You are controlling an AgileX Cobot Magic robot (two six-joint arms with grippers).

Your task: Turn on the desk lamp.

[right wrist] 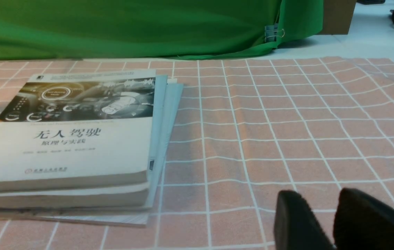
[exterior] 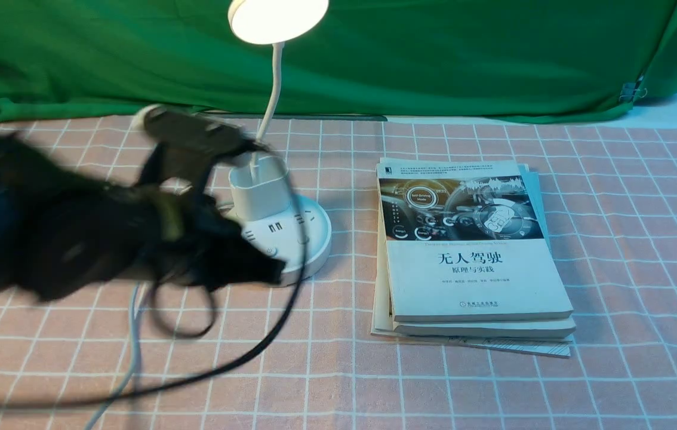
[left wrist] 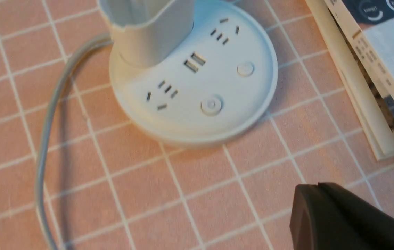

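Your desk lamp (exterior: 308, 236) is lit, toward ten o'clock on the checked cloth (exterior: 464, 394), neck rising to a head leaning to one o'clock. "Self Driving Mode" and "无人驾驶 原理与实践" read on the top book (exterior: 476, 280) — bare cloth separates stack and lamp base. Your left gripper (left wrist: 317, 185) is closed, empty, above the cloth; your right gripper (right wrist: 317, 194) stands slightly open — nothing between its tips.

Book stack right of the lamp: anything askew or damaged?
Slightly askew, no visible damage. The top book sits out of line with those under it: a bluish edge shows along its right side, and a thin bottom item juts out at the near edge. Nothing looks about to fall.
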